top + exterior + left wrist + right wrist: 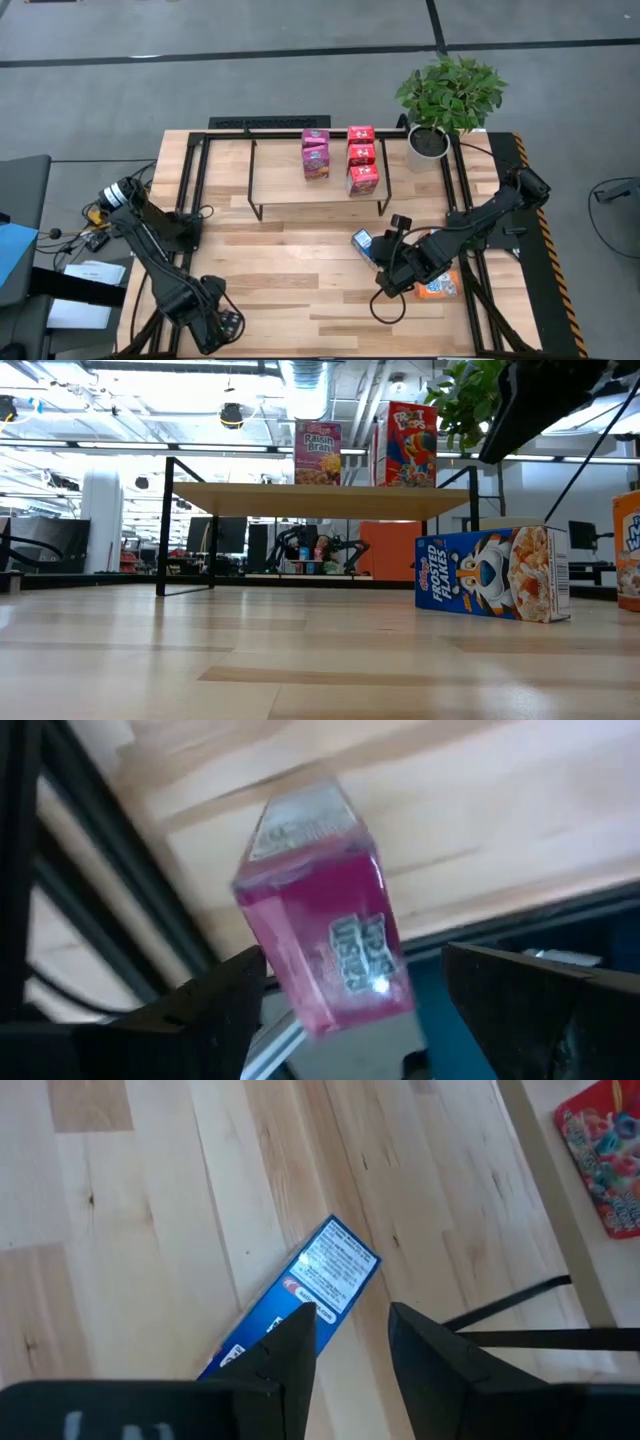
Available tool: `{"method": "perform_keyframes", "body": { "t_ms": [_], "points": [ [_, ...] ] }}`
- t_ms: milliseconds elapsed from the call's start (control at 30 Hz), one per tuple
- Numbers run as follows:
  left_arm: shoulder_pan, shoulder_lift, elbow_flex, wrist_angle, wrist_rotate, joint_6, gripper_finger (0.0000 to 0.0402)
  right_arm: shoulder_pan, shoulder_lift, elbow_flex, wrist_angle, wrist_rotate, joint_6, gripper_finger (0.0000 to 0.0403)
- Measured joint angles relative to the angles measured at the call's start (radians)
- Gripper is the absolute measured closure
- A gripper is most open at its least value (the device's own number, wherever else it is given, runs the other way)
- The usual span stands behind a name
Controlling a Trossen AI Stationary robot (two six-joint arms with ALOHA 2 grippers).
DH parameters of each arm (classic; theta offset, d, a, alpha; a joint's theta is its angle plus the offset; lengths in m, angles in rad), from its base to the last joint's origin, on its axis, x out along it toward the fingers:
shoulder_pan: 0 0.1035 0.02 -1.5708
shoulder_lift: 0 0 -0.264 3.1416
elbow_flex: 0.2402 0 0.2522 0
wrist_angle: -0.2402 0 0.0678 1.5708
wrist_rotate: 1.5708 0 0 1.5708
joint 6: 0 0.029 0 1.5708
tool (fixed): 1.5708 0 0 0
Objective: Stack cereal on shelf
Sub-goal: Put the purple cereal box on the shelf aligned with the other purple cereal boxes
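On the shelf (270,170) at the table's far side stand two magenta cereal boxes (316,153) and three red ones (361,160). A blue cereal box (300,1295) lies on its long side on the tabletop (492,574). My right gripper (352,1325) hangs open just above that box's end, clear of it. My left gripper (350,980) is open at the table's near left corner (222,325). A magenta cereal box (320,920) stands between its fingers, with a gap to one finger. What that box rests on is hidden.
An orange cereal box (437,288) lies on the table under my right arm, near the right edge. A potted plant (445,100) stands at the far right beside the shelf. Bare tabletop stretches between the shelf and the near edge.
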Motion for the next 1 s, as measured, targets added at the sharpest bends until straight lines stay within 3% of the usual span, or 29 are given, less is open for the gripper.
{"method": "perform_keyframes", "body": {
  "t_ms": [100, 567, 1000],
  "points": [
    [0.0, 0.0, 0.0, -0.004, -0.041, -0.032, 0.0113, 0.0, 0.0, 0.0, 0.002, -0.001, -0.012, 0.0249],
    [-0.003, 0.012, -0.01, -0.064, -0.043, 0.014, 0.0125, 0.0, 0.0, 0.0, 0.005, -0.025, -0.014, 0.0266],
    [-0.003, 0.012, -0.01, -0.086, -0.066, 0.108, 0.0263, 0.0, 0.0, 0.001, 0.021, -0.026, -0.014, 0.0274]
  ]
}}
